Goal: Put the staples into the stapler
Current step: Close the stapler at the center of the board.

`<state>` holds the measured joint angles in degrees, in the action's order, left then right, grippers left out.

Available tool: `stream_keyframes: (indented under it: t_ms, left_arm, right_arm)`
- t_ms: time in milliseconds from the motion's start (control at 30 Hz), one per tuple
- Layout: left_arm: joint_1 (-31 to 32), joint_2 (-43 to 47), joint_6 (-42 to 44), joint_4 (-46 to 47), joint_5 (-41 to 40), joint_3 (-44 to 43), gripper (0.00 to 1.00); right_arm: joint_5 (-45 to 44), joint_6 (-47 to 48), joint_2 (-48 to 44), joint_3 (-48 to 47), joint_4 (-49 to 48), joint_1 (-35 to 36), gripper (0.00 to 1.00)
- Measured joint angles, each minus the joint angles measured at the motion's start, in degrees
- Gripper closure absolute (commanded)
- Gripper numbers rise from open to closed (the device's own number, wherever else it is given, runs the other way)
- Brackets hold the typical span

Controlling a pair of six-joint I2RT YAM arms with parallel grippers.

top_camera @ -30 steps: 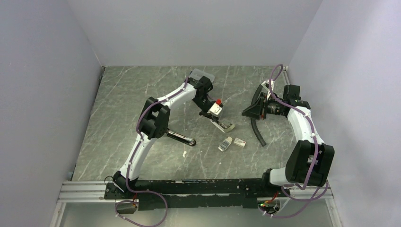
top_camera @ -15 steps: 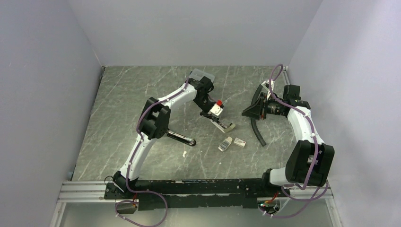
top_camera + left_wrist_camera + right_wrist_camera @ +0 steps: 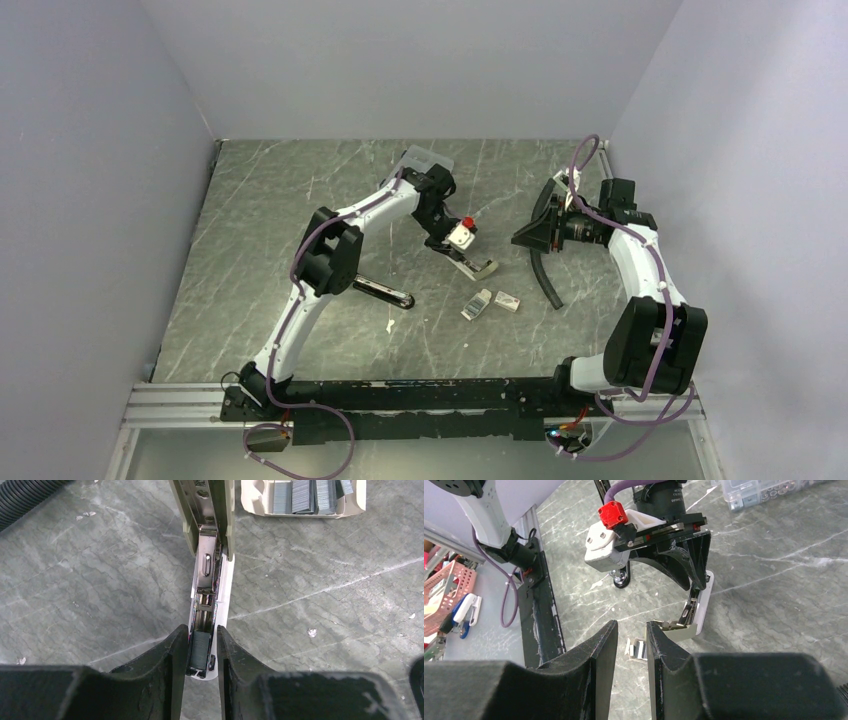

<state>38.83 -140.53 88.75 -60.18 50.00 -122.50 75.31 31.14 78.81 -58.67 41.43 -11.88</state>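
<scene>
Near the middle of the table (image 3: 260, 220), the stapler (image 3: 472, 262) lies opened out, its cream top swung away from the metal channel. The left claw (image 3: 201, 642) reaches down over the channel's rear end, with one finger (image 3: 170, 670) on each side of it and close against it. Whether they press it or merely flank it I cannot tell. Between them, in the channel, sits a dark grey ribbed block (image 3: 200, 650), and I cannot say if it is staples. The staples (image 3: 306, 494) that show plainly are grey strips lying in a white cardboard tray (image 3: 252, 502) on the table, just beyond the stapler's far end. The right claw (image 3: 631, 630) hangs well to the right, near a black corrugated hose (image 3: 545, 278), its fingers parted with nothing between them. A clear compartment case (image 3: 424, 160) stands behind the left arm.
</scene>
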Motion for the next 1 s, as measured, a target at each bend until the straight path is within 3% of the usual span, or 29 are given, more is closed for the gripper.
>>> stream_keyframes:
  t_ms: [400, 1000]
  left_arm:
    - [-1.38, 1.18, -4.28, 2.69, -1.75, 0.96, 0.6]
    - [-3.39, 4.31, -7.65, 9.49, -3.39, 6.95, 0.58]
  right_arm:
    - [-4.57, 0.46, -0.07, -0.42, 0.83, 0.13, 0.66]
    - [-13.57, 10.32, -0.07, 0.72, 9.31, 3.48, 0.62]
